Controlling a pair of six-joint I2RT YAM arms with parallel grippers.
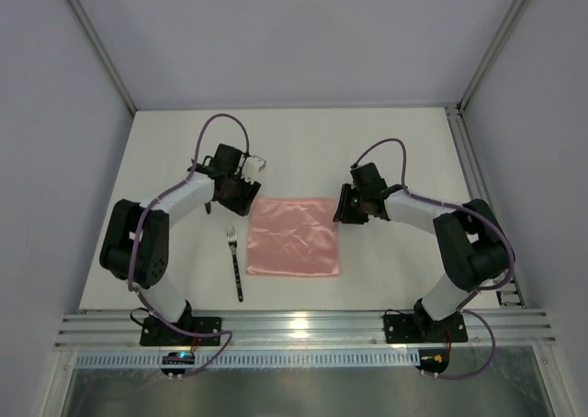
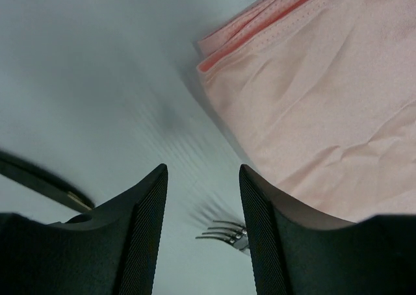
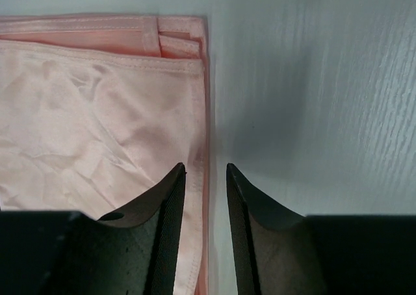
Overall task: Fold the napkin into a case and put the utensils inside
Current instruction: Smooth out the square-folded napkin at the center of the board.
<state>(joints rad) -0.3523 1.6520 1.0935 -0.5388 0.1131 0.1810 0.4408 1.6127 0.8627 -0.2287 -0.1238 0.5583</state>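
Some folding done: napkin [image 1: 294, 236] lies layered square, more folds needed; fork [image 1: 236, 263] sits left of napkin, outside; left gripper [image 2: 203, 171], right gripper [image 3: 205, 168] jaws apart, empty.

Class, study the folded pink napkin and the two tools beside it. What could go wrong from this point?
1. The right tool stands open astride the right edge of the folded pale-pink cloth napkin. Pulling away carelessly might drag the stacked layers askew.
2. The dark-handled fork with silvery tines lies just beside the napkin, close to the open left tool. A sweep of that arm might knock it out of line.
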